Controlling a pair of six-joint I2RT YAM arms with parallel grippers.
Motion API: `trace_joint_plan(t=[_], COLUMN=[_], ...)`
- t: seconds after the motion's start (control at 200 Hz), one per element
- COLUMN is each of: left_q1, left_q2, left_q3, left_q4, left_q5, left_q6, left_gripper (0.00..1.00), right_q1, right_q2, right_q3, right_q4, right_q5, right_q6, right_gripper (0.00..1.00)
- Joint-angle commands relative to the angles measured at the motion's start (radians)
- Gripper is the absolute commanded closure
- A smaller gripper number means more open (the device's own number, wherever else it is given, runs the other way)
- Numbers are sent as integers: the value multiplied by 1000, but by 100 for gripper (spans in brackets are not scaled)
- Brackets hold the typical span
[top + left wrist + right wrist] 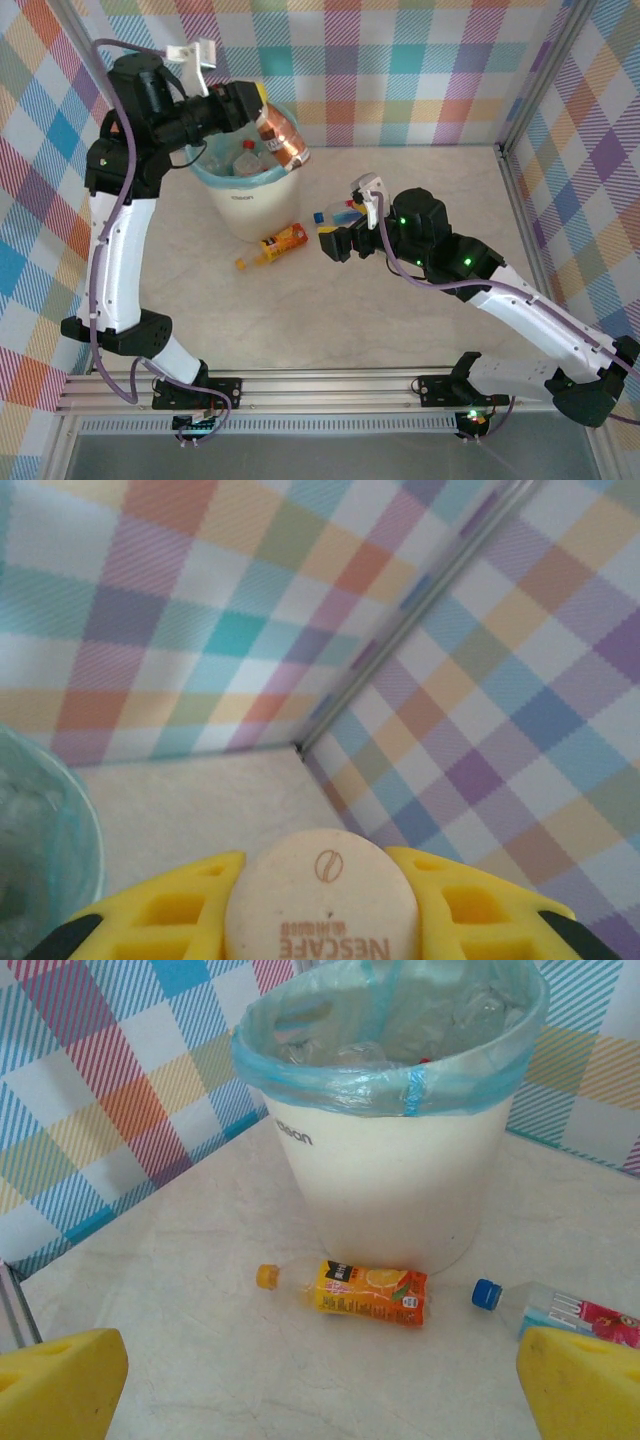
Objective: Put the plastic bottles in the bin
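Over the round cream bin (pixel 250 205), the left gripper (pixel 260 108) clamps a copper-labelled plastic bottle (pixel 281 137); the right gripper (pixel 320 1385), fingers apart, faces an orange-labelled bottle (pixel 370 1292) — likely light, crushable; grip mid-body.

Bin (pixel 380 1190): cream-white wall, light blue-green liner (pixel 400 1085) over rim. Orange bottle (pixel 370 1293): orange label, orange cap. Blue-capped bottle (pixel 555 1308): pink-red label. Copper bottle (pixel 280 135): shiny copper-brown wrap, cream cap. Tool fingers (pixel 170 915): yellow. Walls (pixel 250 600): pastel plaid. Desk (pixel 300 320): pale beige, faintly marbled.
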Motion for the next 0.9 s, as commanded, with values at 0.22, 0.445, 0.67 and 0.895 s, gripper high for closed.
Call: trace_joint_plan(t=[0.22,0.445,0.67,0.895], left_q1=[114,187,232,255], left_q2=[45,103,177,248], left_q3=[103,145,177,177], left_q4=[56,47,-3,-63], left_q5=[-177,-219,-305,-403], left_q6=[-18,-15,43,151], left_gripper=[100,100,100,100], right_q1=[5,4,4,5], right_q2=[25,74,141,180], right_q3=[42,77,126,155], right_q4=[20,-26,-69,-89], right_q5=[-5,-36,-72,-108], right_q6=[-3,5,28,44], right_gripper=[1,0,0,0])
